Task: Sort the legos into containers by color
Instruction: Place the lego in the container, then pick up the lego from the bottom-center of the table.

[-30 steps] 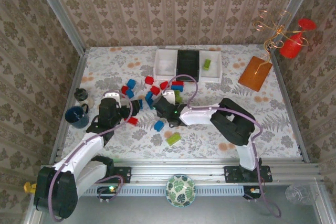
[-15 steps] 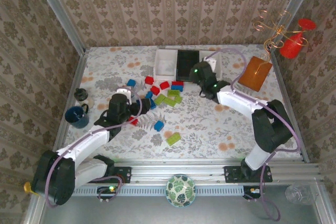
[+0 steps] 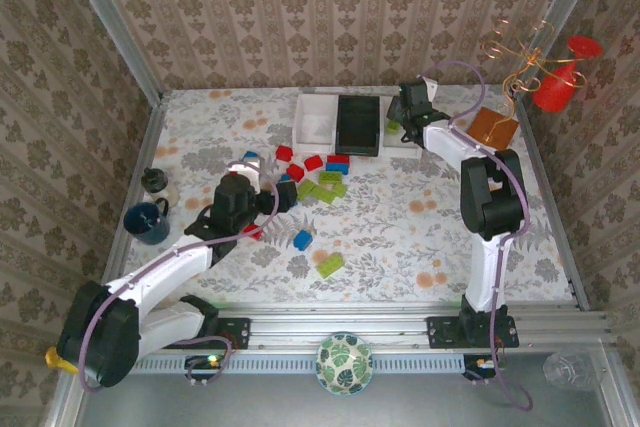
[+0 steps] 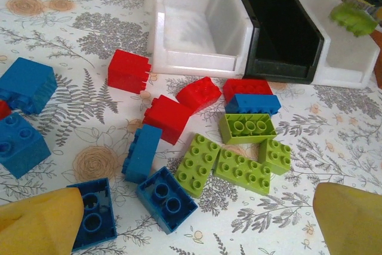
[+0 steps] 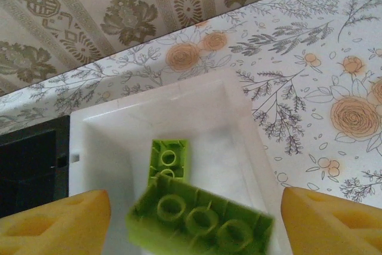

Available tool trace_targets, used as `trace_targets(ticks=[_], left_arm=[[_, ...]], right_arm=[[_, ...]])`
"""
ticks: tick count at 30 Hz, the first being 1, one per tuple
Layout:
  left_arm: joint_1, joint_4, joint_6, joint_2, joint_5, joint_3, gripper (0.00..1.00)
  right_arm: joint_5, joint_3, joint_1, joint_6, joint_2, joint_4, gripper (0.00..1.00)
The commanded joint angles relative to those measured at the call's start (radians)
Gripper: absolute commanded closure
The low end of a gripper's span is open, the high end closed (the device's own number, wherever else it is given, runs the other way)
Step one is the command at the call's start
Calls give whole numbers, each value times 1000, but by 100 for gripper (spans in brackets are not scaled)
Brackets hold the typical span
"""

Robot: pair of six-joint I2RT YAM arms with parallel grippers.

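Note:
Red, blue and lime legos lie in a loose pile (image 3: 315,175) in front of three containers: a white tray (image 3: 313,122), a black tray (image 3: 357,124) and a second white tray (image 3: 400,142). My right gripper (image 3: 400,115) hangs open over that right white tray (image 5: 239,141). A blurred lime brick (image 5: 200,219) sits loose between its spread fingers, touching neither, above another lime brick (image 5: 169,159) lying in the tray. My left gripper (image 3: 288,194) stands open well above the table at the pile's near edge (image 4: 197,207), with an upturned blue brick (image 4: 166,198) and lime bricks (image 4: 242,168) just ahead of it.
An orange board (image 3: 490,129) and a red cup with a wire figure (image 3: 555,82) stand at the back right. A dark mug (image 3: 147,222) and a small bottle (image 3: 155,182) sit at the left edge. One lime brick (image 3: 330,265) and one blue brick (image 3: 303,239) lie apart, nearer me.
My right gripper travelled from the pile to the right white tray with a lime brick, then opened and let it go. My left gripper edged slightly right toward the pile.

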Motion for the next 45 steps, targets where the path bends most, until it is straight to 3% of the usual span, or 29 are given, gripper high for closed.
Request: trace_targets(ticks=[1, 6, 10, 13, 20, 22, 26, 37, 45], left_arm=[[-9, -14, 35, -9, -34, 17, 0], [-6, -34, 47, -2, -33, 14, 0], [1, -92, 65, -3, 9, 5, 0], [16, -170, 87, -2, 22, 6, 0], [178, -197, 39, -47, 138, -33, 0], [203, -195, 32, -64, 148, -47, 0], [222, -205, 26, -89, 155, -64, 0], [229, -191, 19, -95, 164, -78, 0], [230, -161, 11, -100, 164, -106, 0]], right_arm=[[-6, -60, 15, -44, -107, 4, 21], [-20, -310, 72, -71, -308, 30, 18], [-159, -565, 187, -119, -478, 90, 18], [-245, -656, 307, -159, -541, 39, 18], [-222, -778, 660, -198, -625, -24, 6], [-217, -789, 724, -175, -628, -33, 0], [-189, -776, 822, -137, -593, -79, 0], [-93, -682, 903, -40, -409, -129, 2], [-93, -675, 906, 11, -345, -136, 15]])
